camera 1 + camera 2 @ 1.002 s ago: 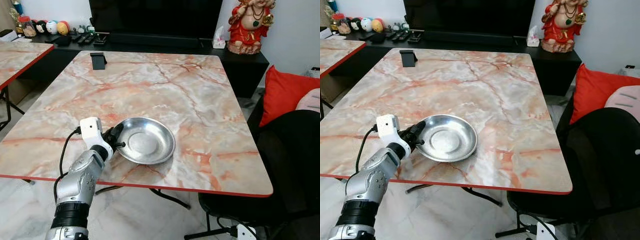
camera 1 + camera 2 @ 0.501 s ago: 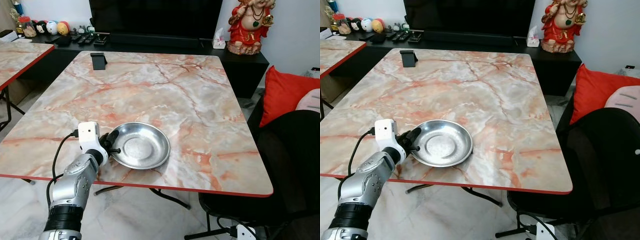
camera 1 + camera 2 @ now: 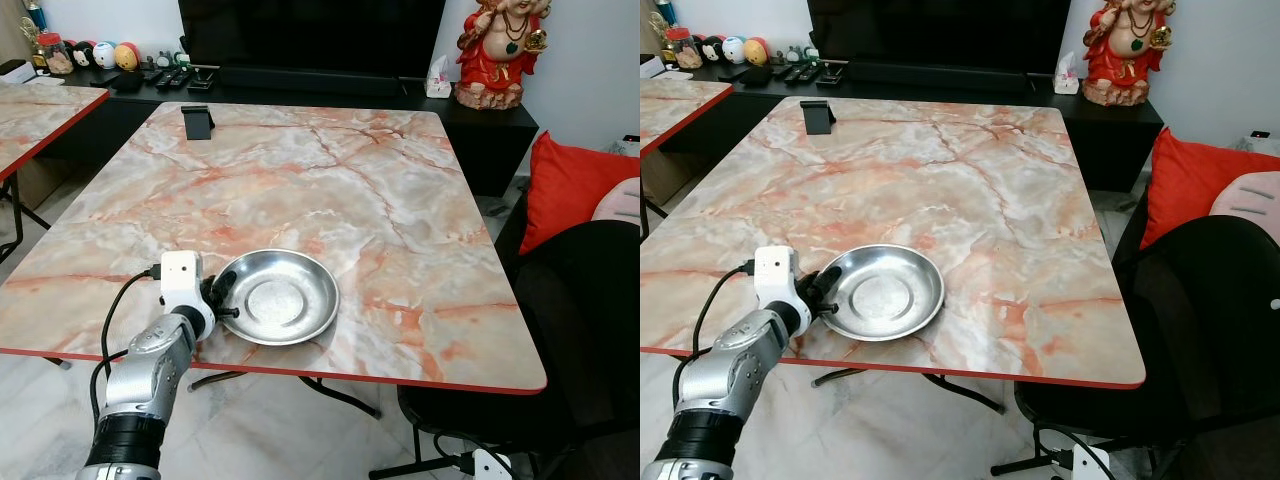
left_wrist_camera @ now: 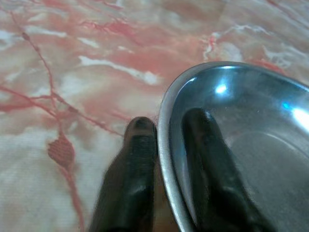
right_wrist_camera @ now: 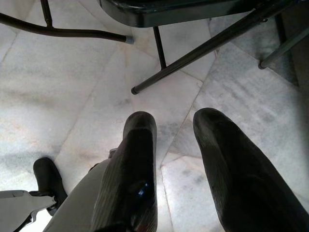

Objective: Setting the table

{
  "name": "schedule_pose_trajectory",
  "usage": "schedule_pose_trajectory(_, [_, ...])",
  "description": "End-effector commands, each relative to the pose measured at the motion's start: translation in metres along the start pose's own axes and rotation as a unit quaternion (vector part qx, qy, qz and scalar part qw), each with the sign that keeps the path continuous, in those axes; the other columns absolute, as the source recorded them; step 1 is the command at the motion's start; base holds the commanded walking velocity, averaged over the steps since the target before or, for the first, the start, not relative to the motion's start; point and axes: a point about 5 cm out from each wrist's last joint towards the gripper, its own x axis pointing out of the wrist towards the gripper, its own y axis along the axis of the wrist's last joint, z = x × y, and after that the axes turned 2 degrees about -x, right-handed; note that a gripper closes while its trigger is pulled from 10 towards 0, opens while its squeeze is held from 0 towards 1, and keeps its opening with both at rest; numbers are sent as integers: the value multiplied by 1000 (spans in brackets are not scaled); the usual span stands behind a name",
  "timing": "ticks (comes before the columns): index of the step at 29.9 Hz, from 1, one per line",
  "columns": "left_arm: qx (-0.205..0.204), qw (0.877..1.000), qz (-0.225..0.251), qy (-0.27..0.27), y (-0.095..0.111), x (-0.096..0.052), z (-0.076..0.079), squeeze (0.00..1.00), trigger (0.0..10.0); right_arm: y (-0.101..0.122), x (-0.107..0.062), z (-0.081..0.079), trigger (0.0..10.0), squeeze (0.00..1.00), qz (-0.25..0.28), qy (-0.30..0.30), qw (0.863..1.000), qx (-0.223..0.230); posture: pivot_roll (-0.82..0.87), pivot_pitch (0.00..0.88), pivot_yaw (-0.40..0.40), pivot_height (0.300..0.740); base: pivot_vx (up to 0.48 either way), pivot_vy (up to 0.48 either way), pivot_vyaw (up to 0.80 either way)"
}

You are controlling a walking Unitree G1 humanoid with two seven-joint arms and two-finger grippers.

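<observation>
A shallow steel bowl [image 3: 280,296] rests on the pink marble table [image 3: 330,180] near its front edge, left of centre. My left gripper [image 3: 222,296] is shut on the bowl's left rim. In the left wrist view the bowl's rim [image 4: 166,159] runs between the fingers [image 4: 137,159], one inside and one outside. My right gripper [image 5: 171,130] hangs open over the pale floor beside the table.
A black phone stand [image 3: 197,121] sits at the table's far left corner. A second marble table [image 3: 40,110] is at the left. A black chair [image 3: 580,320] with a red cushion [image 3: 565,185] stands at the right. Behind are a TV bench and a red statue [image 3: 498,50].
My left gripper has lowered the bowl a little toward the table top. Its hold on the rim is unchanged.
</observation>
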Motion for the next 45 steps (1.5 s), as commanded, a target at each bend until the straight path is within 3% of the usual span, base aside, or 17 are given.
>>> schedule_pose_trajectory(1, [17,1000,-11,8,-3,0,-3,969,10000,1,0,2,10000,0,0,-3,1000,0,48,0,-35,740,0,0,0])
schedule_pose_trajectory(13, [40,999,-4,26,-1,1,-7,957,10000,1,0,2,10000,0,0,-3,1000,-1,50,0,-38,740,0,0,0])
schedule_pose_trajectory(15, [47,998,7,29,2,2,-6,910,10000,2,0,2,10000,0,0,-3,1000,-1,50,0,-38,740,0,0,0])
schedule_pose_trajectory(16, [37,998,45,27,11,2,-2,0,10000,2,0,2,10000,0,0,-3,1000,-1,51,0,-39,740,0,0,0])
schedule_pose_trajectory(18, [13,995,93,15,23,1,2,0,10000,2,0,2,10000,0,0,-3,1000,-1,50,0,-39,740,0,0,0])
schedule_pose_trajectory(20, [6,994,111,12,27,0,3,0,10000,1,0,2,10000,0,0,-3,1000,0,49,0,-41,740,0,0,0])
schedule_pose_trajectory(23, [32,989,142,15,34,-1,5,0,10000,1,0,3,10000,0,0,-5,1000,3,51,0,-47,740,0,0,0])
schedule_pose_trajectory(26, [110,977,182,17,41,-1,13,0,10000,3,0,3,10000,0,5,-11,1000,7,47,0,-49,740,0,0,0])
schedule_pose_trajectory(34, [157,966,203,5,40,12,36,0,10000,12,2,1,10000,0,22,-18,999,19,15,0,-34,740,0,0,0])
schedule_pose_trajectory(45, [161,966,203,16,36,29,43,0,10000,22,4,-2,10000,0,32,-31,998,38,-43,0,2,740,0,0,0])
